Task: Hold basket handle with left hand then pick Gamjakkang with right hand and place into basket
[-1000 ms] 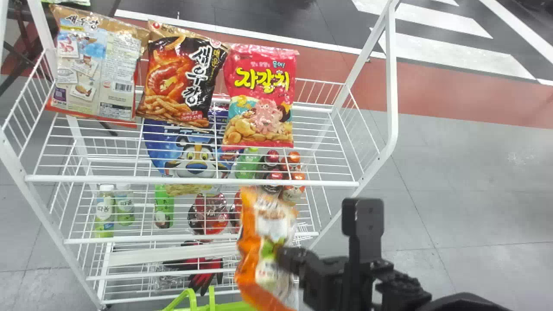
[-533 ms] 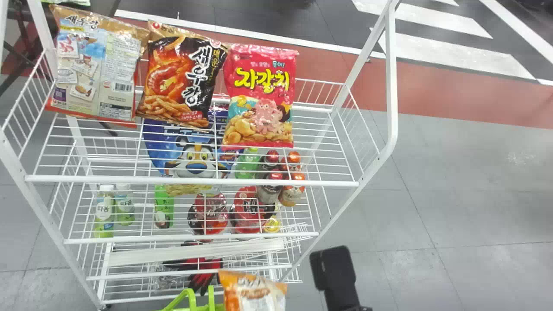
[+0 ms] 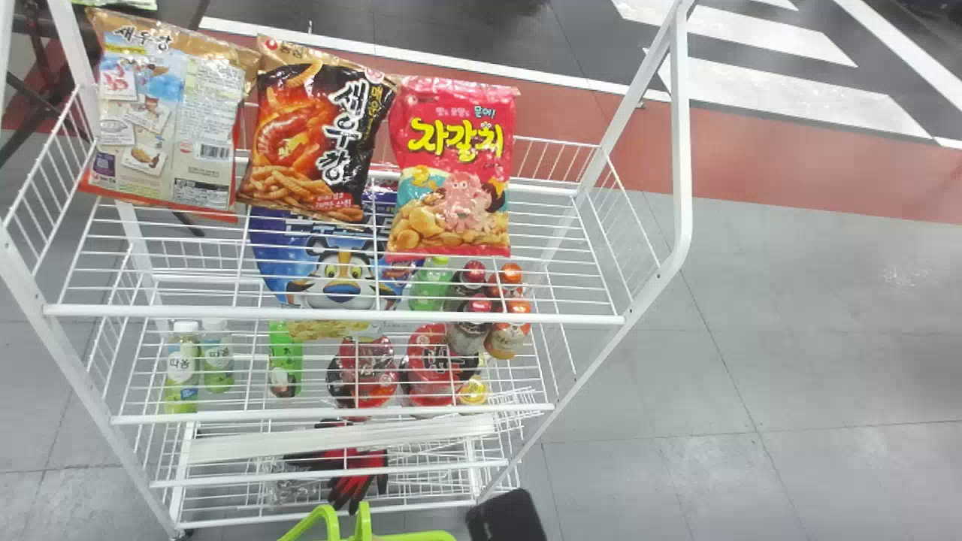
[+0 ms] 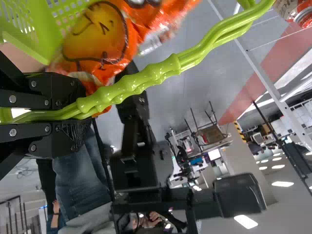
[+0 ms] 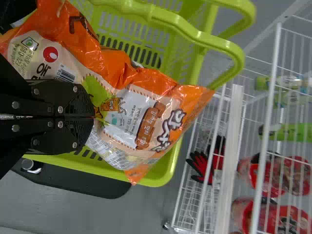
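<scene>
At the bottom edge of the head view is a black part of my right gripper's wrist (image 3: 507, 517), right of the green basket's handles (image 3: 327, 520). The right wrist view has my right gripper (image 5: 92, 117) shut on the orange Gamjakkang bag (image 5: 141, 107), which lies slanted over the basket (image 5: 163, 179), overlapping its rim; how deep it sits cannot be told. My left gripper (image 4: 80, 114) is shut on the basket handle (image 4: 170, 67) in the left wrist view, where the orange bag (image 4: 97, 36) hangs beside the handle near the basket wall (image 4: 29, 36).
A white wire rack (image 3: 331, 312) stands in front, holding a pink snack bag (image 3: 455, 165), a dark one (image 3: 316, 135) and a beige one (image 3: 169, 120) on top. Bottles and red packs sit lower. Gray floor (image 3: 751, 338) extends to the right.
The right arm has drawn back and down toward the basket, carrying the orange bag out of the head view's bottom edge. The basket's handles have shifted slightly; the rack's bags have stayed put.
</scene>
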